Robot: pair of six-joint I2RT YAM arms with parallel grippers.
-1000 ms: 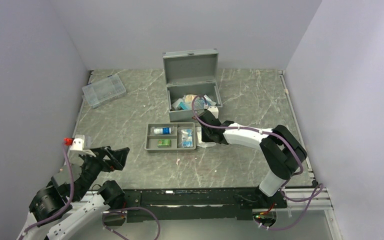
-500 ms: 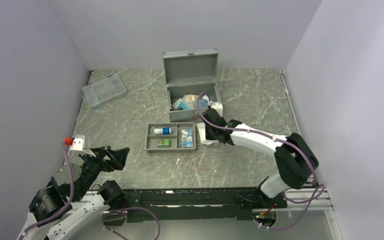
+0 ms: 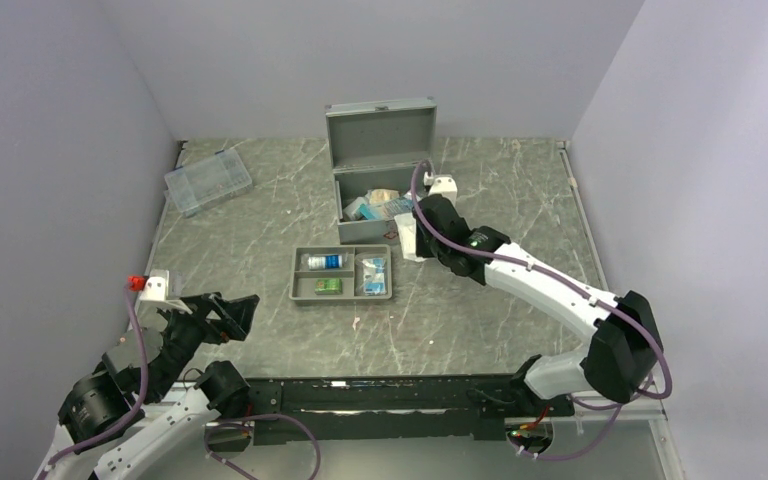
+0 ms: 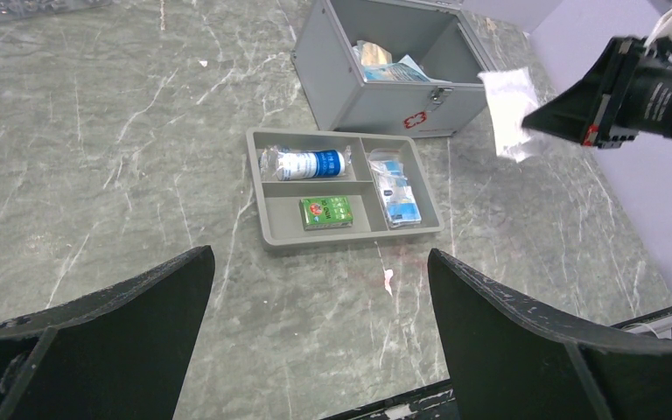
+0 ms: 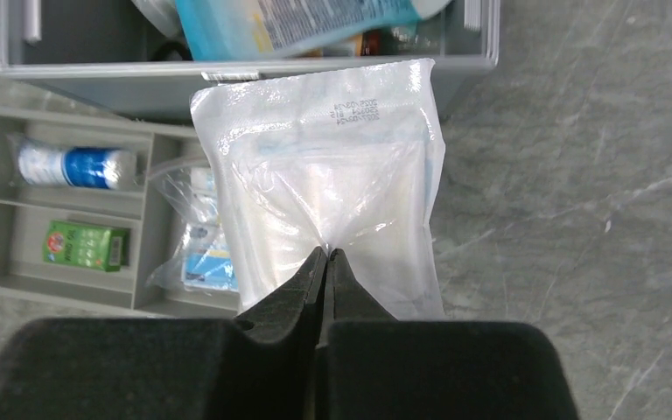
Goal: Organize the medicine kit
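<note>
White plastic is what your right jaws have hold of: a sealed pouch [image 5: 332,175], pinched at its lower edge with the jaws closed hard on it. A second ago that pouch lay low by the right end of the grey tray [image 3: 295,280]. Since then the right arm has stretched away from you and carried it up, so it now hangs in the air just off the near right corner of the medicine kit [image 3: 380,135]. The kit stands at the far middle of the grey marbled worktop [image 3: 480,320], lid up, with packets piled inside. The tray sits just near of it and has not moved; it holds a white and blue roll [image 4: 308,164], a green box [image 4: 325,211] and blue-white packets [image 4: 395,192]. The clear compartment box [image 3: 207,180] lies far left, well apart from the rest. Your left jaws are spread wide with nothing in them, at the near left corner, as they were before.
</note>
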